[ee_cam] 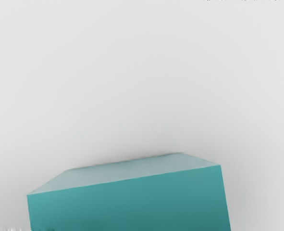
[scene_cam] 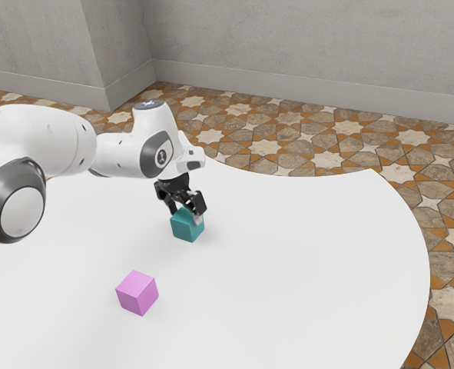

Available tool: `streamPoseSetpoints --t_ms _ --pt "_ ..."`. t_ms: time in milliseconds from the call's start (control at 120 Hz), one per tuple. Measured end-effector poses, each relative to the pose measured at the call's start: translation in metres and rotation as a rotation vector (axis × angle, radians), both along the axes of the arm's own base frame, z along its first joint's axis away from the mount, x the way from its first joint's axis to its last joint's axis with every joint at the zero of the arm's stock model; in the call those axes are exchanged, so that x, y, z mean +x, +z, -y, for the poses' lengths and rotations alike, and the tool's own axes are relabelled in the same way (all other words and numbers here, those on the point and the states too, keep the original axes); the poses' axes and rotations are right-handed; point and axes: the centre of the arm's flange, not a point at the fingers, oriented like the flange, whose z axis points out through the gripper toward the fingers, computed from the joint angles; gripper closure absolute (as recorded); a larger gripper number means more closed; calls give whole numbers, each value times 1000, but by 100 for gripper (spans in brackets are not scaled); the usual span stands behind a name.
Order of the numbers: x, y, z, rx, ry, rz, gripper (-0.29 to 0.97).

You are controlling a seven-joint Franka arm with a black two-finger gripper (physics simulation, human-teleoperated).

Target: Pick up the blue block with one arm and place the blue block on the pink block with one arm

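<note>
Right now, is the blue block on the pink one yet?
Not yet. The blue block sits on the white table, well apart from the pink block, under the gripper.

I'm seeing the blue block (scene_cam: 186, 225), really a teal cube with plain smooth faces, sitting level right under my gripper (scene_cam: 187, 212), its top reaching up into the hand. In the wrist view it's looming close beneath the hand, turned slightly askew. The pink block (scene_cam: 137, 292), a cube of much the same size, is sitting well apart from the hand, toward the exterior view's lower left, not touching the teal one
</note>
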Motion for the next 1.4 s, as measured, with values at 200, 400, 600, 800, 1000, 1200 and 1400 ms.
streamPoseSetpoints --t_ms 200,400,600,800,1000,1200,1400 --pt "-1 -7 0 4 34 -13 2" --pt "-1 -18 1 6 58 -28 2" --pt "3 -16 -7 18 84 -31 2" --pt "18 -18 -5 25 86 -32 2" --pt "14 -21 -5 19 93 -70 2" --pt "11 -21 -5 12 99 -101 2" --pt "10 -21 -6 11 101 -115 2"
